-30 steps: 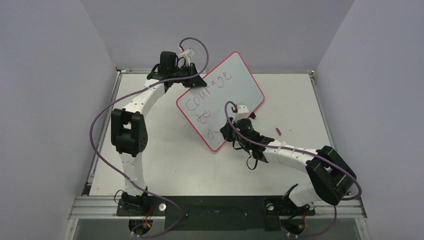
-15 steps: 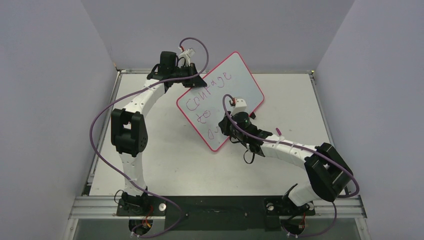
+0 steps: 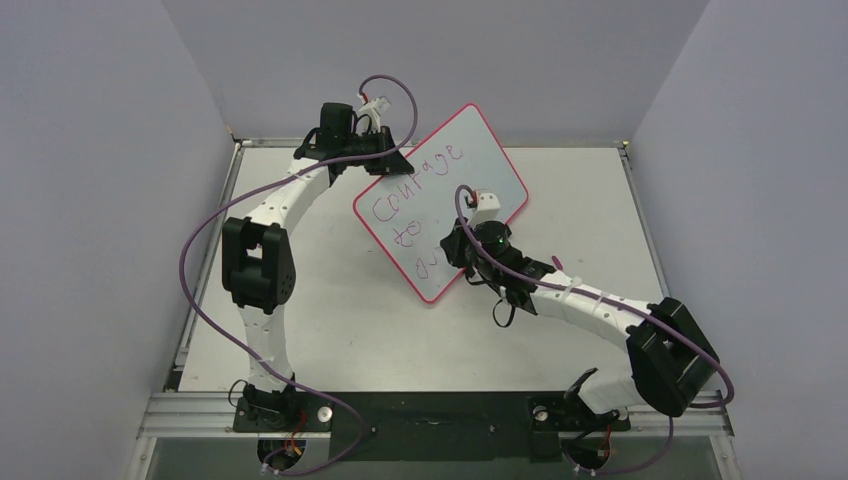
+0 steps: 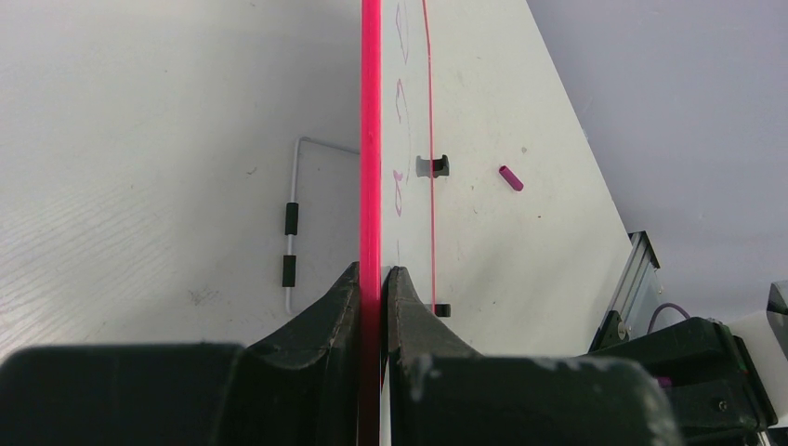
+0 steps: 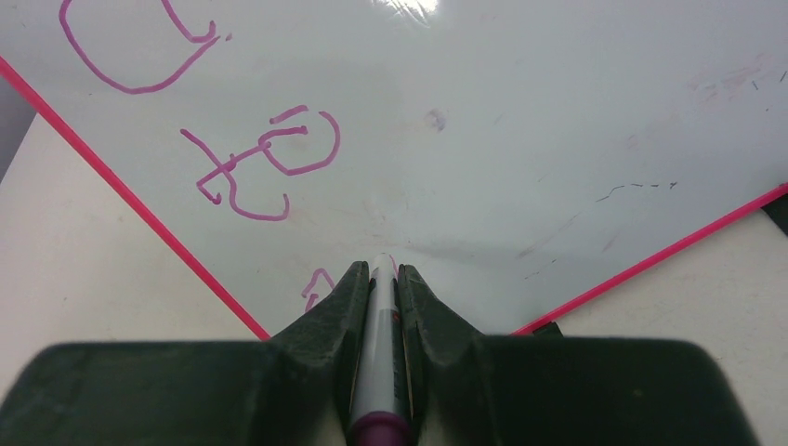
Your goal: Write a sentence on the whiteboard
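The whiteboard, white with a pink-red rim, stands tilted on the table. My left gripper is shut on its upper left rim, which shows edge-on between the jaws in the left wrist view. The sentence reads "Courage", "to" and the first letters of a third line in purple-pink. My right gripper is shut on the grey marker, whose tip touches the board's lower part beside the third line. The word "to" shows above the tip.
A small purple marker cap lies on the table to the right of the board. A white wire stand with black sleeves lies behind the board. Grey walls enclose the table on three sides.
My right gripper has risen a little along the board's lower part with the marker, and the forearm has swung right. The left arm and board have not moved.
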You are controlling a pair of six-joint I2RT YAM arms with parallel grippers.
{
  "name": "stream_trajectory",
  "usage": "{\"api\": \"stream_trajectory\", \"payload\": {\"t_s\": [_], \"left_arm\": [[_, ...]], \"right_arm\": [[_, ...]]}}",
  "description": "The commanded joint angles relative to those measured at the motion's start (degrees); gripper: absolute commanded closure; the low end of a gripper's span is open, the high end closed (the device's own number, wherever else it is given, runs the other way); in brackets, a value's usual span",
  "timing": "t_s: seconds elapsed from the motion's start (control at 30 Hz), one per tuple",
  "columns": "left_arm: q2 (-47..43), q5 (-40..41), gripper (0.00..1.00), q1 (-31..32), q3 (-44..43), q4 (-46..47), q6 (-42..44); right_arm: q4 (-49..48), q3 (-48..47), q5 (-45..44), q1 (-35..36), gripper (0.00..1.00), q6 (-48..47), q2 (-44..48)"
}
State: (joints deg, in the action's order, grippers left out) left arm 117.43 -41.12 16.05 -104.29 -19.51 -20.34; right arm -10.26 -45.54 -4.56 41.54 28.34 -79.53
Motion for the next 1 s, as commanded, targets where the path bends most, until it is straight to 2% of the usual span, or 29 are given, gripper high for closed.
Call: {"api": "stream_trajectory", "payload": {"t_s": [0.0,0.43,0.97], "left_arm": [[-1.5,3.1,1.0,1.3,-0.5,-1.3,6.3],[-1.3,3.2,1.0,1.3,-0.4,-1.3,6.4],[-1.2,3.1,1.0,1.3,-0.4,-1.3,6.4]], "right_arm": [[-1.9,1.2,-1.1,-1.1,1.0,-0.2,1.0],[-5.3,-0.1,0.6,-1.7,1.0,1.4,-4.5],[-5.2,-0.6,-0.7,-2.9,1.0,1.5,-6.3]]}}
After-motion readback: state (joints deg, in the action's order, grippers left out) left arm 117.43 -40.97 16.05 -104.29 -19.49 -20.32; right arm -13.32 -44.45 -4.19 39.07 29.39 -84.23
